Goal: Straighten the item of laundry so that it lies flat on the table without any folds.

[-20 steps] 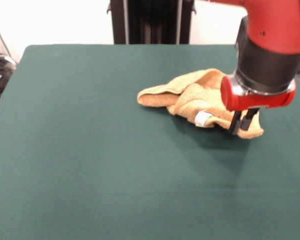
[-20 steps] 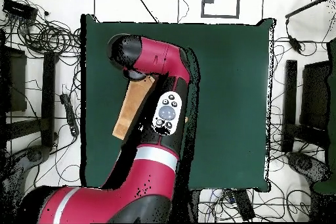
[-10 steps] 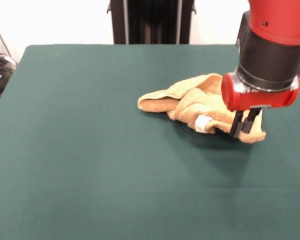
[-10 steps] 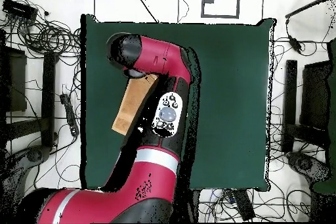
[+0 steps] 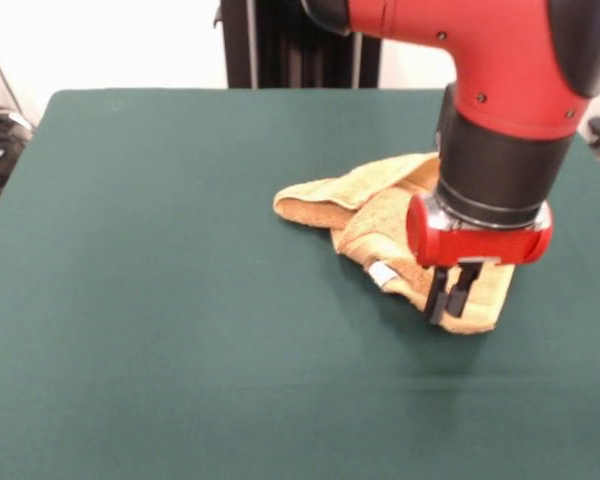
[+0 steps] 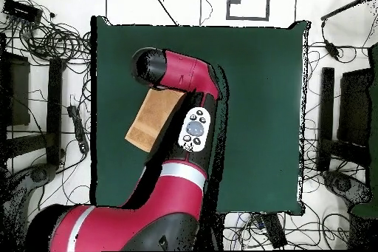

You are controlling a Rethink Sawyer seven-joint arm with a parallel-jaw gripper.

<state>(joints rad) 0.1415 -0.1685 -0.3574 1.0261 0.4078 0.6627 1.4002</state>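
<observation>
Table (image 5: pixel 160 300): green, carrying the towel (image 5: pixel 380 215) right of centre in the front view. Since a second ago the arm has shifted nearer the camera, drawing the towel's near corner out. Arm descends vertically; gripper (image 5: pixel 452 298) pinches that corner. Towel remains crumpled, long axis running diagonally. White tag (image 5: pixel 382 273) faces front.

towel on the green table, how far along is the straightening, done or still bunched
Partly done. The near end of the towel looks drawn out toward the camera, with its white tag showing. In hand: the gripper is pinched on the towel's near corner, fingers close together. Left: the far end is folded and bunched into ridges on the table, so it does not yet lie flat.
</observation>
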